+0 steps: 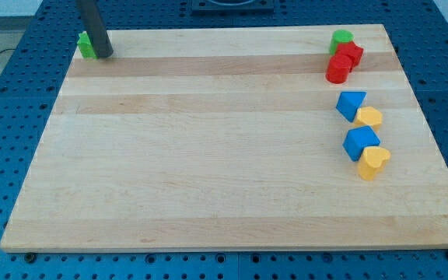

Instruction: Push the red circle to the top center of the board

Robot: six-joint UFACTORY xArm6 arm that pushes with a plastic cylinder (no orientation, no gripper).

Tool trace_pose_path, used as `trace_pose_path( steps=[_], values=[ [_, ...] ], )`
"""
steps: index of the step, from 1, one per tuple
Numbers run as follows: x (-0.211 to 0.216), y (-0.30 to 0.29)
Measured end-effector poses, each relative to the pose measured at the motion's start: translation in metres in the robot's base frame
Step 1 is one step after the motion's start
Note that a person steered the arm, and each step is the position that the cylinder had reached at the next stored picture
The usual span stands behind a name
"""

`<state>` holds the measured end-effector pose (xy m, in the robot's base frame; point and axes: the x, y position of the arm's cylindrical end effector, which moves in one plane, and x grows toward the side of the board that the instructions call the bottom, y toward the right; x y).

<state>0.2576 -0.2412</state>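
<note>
1. The red circle [337, 69] sits in the upper right of the frame, near the board's right edge. It is touching another red block [350, 54] just above and to its right, whose shape cannot be made out for certain. A green round block [342, 37] sits above that pair.
2. The arm has no gripper to open or close — only a dark rod. Its tip [104, 54] rests at the upper left corner of the wooden board [208, 155], just beside a small green block [87, 45] and well apart from the red circle.
3. Lower on the right side lie a blue triangular block [351, 104], a yellow block [369, 117], a blue block [361, 142] and a yellow heart-shaped block [374, 162], in a loose column.
4. The red circle looks small, rigid and light, and would likely slide easily on the smooth wood. Being round, it may roll off the tip's line if pushed off-centre.
5. There is nothing to grasp — contact should probably be on its right side, pushing toward the frame's left and slightly up. The touching red neighbour crowds that side, so the tip would need to slip in below it.
</note>
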Motion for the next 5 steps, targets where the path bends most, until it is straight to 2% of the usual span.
trace_pose_path(
  steps=[1, 2, 3, 5],
  values=[
    [0.0, 0.0],
    [0.024, 0.004],
    [0.086, 0.039],
    [0.214, 0.156]
  ],
)
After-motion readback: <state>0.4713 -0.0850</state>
